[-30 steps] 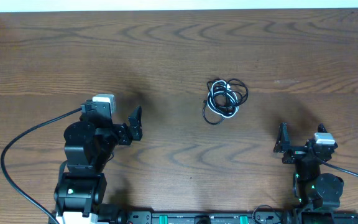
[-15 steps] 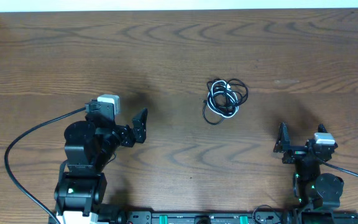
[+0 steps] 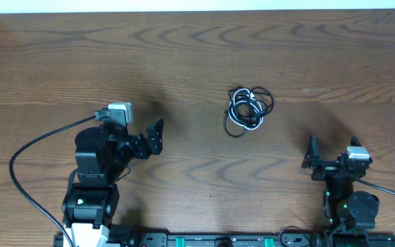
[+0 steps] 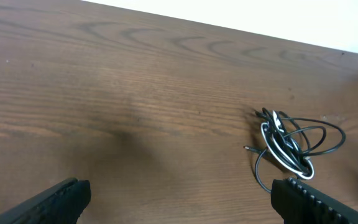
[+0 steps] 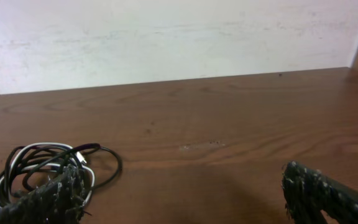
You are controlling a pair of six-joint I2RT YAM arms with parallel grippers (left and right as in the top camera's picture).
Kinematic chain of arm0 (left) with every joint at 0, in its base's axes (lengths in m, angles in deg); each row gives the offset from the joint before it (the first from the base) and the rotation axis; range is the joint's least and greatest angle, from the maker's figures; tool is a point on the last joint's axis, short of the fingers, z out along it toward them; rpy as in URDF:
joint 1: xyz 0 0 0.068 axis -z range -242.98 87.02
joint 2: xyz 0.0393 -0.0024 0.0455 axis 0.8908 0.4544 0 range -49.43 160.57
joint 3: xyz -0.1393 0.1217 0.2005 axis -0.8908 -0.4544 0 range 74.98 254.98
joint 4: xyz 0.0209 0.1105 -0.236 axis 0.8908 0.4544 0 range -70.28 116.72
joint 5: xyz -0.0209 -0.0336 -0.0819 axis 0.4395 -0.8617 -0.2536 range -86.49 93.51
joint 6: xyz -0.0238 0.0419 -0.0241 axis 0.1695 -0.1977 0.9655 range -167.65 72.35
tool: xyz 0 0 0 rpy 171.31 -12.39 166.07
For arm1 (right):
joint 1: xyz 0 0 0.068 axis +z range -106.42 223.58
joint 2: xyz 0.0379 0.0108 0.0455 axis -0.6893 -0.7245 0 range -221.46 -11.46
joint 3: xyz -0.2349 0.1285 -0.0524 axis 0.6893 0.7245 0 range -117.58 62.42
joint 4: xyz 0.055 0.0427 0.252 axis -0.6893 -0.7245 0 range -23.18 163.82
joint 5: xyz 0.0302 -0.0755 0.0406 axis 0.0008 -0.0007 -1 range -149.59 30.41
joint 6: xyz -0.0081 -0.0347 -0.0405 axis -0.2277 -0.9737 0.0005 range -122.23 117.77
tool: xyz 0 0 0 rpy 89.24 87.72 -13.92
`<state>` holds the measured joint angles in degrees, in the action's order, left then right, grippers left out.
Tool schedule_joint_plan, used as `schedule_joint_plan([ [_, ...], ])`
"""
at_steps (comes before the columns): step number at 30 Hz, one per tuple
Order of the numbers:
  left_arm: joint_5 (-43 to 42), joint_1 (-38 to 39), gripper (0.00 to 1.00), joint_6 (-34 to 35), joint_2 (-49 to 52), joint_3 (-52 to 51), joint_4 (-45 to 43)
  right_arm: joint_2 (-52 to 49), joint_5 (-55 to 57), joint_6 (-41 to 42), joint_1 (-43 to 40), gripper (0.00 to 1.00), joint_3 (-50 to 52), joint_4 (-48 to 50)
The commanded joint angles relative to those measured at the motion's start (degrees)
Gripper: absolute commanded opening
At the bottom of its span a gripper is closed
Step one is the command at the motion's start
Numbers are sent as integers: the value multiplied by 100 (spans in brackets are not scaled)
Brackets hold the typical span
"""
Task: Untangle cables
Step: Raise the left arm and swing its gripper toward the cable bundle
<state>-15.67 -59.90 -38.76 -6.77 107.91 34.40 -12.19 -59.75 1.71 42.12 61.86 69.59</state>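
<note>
Probably a robotics lab: two robot arms (image 3: 96, 161) mounted at a wood-grain tabletop (image 3: 184, 62), plain white wall (image 5: 166, 37) behind.

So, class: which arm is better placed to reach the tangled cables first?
Probably right: the right gripper, open, sits nearer the cables than the left gripper, also open.

left end effector (image 3: 158, 136) shifted a bit right vs 1 s ago, now slightly nearer cables (image 3: 248, 110), left arm (image 3: 96, 156) turned w/ it, white cam block (image 3: 119, 110) moved up-right, arm's wire (image 3: 20, 155) loop drawn in rightward
</note>
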Motion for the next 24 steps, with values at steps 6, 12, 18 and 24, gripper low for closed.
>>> schedule_joint_plan([
  [6,649,11,97,415,-2,393,588,7,68,72,37,99,24,0],
  [12,1034,11,97,415,162,1060,1528,7,68,72,37,99,24,0],
  [18,1113,11,97,748,640,1773,2124,7,68,72,37,99,24,0],
  [24,1104,13,100,1200,1078,1971,2214,7,68,72,37,99,24,0],
])
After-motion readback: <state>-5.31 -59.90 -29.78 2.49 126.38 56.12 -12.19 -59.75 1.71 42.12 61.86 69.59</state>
